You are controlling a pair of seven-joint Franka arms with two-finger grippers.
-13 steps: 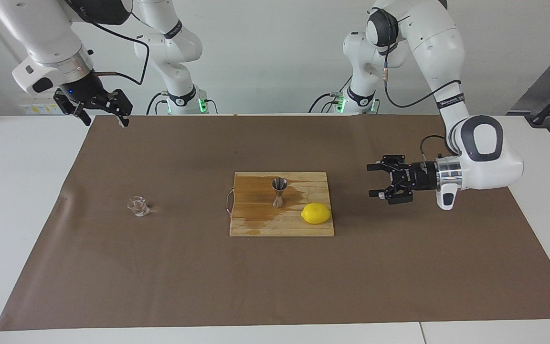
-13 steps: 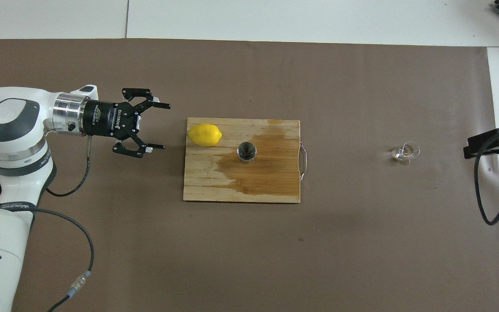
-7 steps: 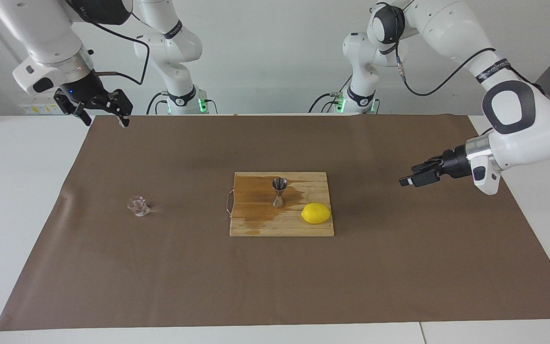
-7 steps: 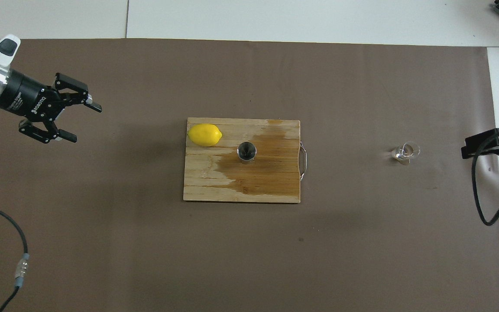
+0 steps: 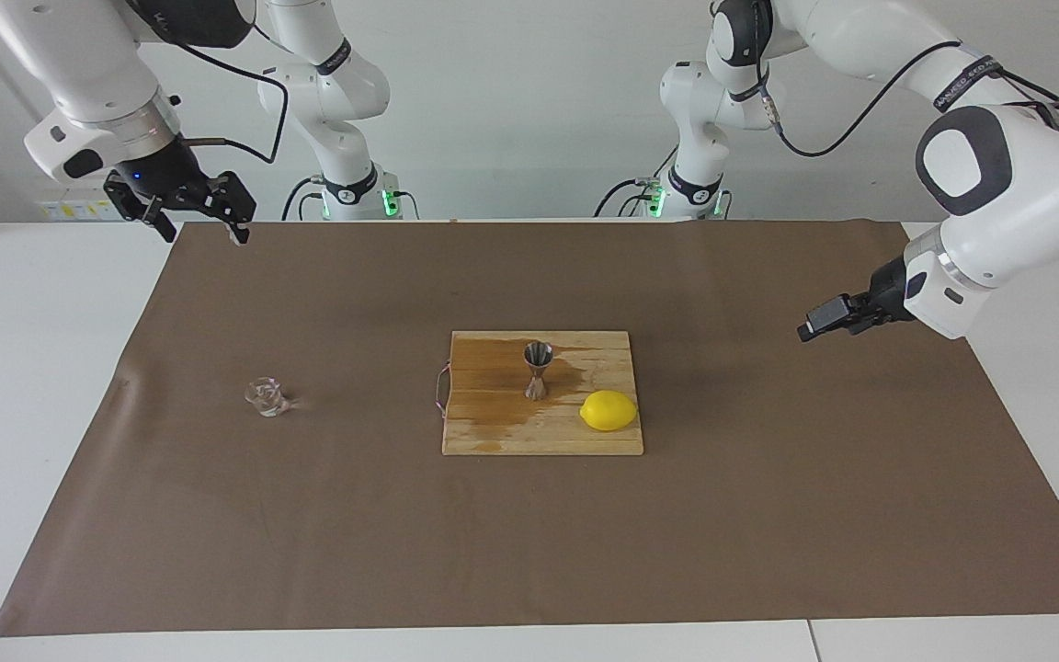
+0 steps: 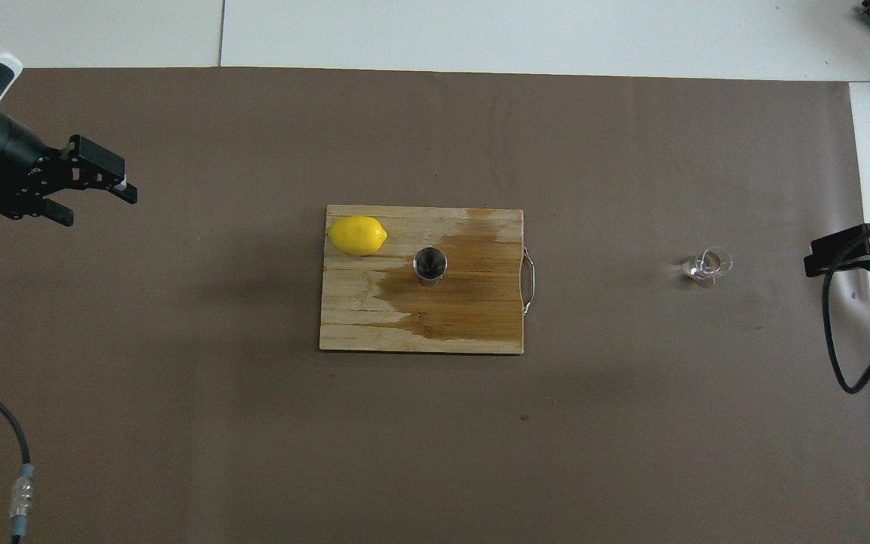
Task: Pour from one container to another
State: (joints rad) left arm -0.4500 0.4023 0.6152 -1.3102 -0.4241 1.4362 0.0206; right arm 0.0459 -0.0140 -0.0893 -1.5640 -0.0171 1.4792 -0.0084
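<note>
The tiny clear glass cup (image 5: 267,397) (image 6: 707,266) stands on the brown mat toward the right arm's end of the table. The steel jigger (image 5: 538,370) (image 6: 430,265) stands upright on the wooden board (image 5: 542,439) (image 6: 359,321), in a dark wet patch. My right gripper (image 5: 201,232) (image 6: 831,255) hangs open and empty over the mat's edge at its own end, well clear of the cup. Above the mat at the other end my left gripper (image 5: 825,320) (image 6: 99,208) is open and holds nothing, far from the board.
A yellow lemon (image 5: 609,410) (image 6: 358,235) lies on the board beside the jigger, toward the left arm's end. The board has a wire handle (image 6: 529,281) on the side facing the cup. The brown mat (image 5: 529,552) covers most of the white table.
The left arm has pulled back from beside the board toward its own end of the table and risen, its gripper turning. The right arm, cup and jigger have not moved.
</note>
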